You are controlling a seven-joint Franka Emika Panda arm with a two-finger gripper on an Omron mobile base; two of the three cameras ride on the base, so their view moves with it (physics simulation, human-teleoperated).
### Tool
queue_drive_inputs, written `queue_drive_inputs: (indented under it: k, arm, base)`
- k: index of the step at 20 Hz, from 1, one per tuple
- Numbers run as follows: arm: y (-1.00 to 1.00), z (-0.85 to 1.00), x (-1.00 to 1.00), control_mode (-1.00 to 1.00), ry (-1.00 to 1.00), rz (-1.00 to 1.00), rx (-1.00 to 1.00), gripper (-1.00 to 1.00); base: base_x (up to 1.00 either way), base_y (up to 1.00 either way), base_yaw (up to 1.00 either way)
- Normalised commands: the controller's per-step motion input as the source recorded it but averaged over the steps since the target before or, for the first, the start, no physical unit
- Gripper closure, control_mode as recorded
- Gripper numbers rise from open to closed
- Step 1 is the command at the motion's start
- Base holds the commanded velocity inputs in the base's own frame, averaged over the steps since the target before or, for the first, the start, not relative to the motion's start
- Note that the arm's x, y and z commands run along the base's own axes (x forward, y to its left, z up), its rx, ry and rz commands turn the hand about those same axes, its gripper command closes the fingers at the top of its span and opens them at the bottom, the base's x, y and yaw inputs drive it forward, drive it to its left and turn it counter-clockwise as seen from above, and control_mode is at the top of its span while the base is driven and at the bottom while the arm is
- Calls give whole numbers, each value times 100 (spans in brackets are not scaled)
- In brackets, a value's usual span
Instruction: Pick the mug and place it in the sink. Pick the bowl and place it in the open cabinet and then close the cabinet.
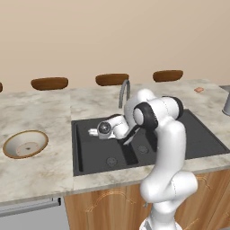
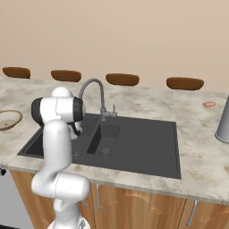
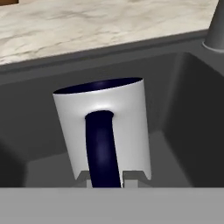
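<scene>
In the hand view the mug looks white outside, with a dark navy inside and handle. My gripper is shut on that handle, and the mug hangs upright inside the left basin of the black sink. From the left base view, my gripper reaches left over the sink, below the steel tap. The tan bowl rests on the counter left of the sink, and it also shows at the left edge as the bowl. The cabinet is below the sink.
A grey metal vessel stands on the counter at the far right, with a small pink thing behind it. Brown stool seats line the far side of the counter. Wooden base cabinets run below the sink.
</scene>
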Motion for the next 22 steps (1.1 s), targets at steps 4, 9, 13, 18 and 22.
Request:
queue_drive_inputs:
  k: [4, 9, 13, 18, 22]
  arm:
    - [0, -75, -27, -100, 0, 0, 12, 100]
    - [-1, -80, -24, -100, 0, 0, 9, 100]
    - [0, -94, -22, -100, -14, 0, 3, 100]
    - [-6, -100, -35, -100, -24, 0, 0, 100]
    - [-13, -100, -46, -100, -20, 0, 3, 100]
  base:
    - [0, 0, 0]
    - [0, 0, 0]
    - [0, 0, 0]
    - [0, 0, 0]
    - [0, 0, 0]
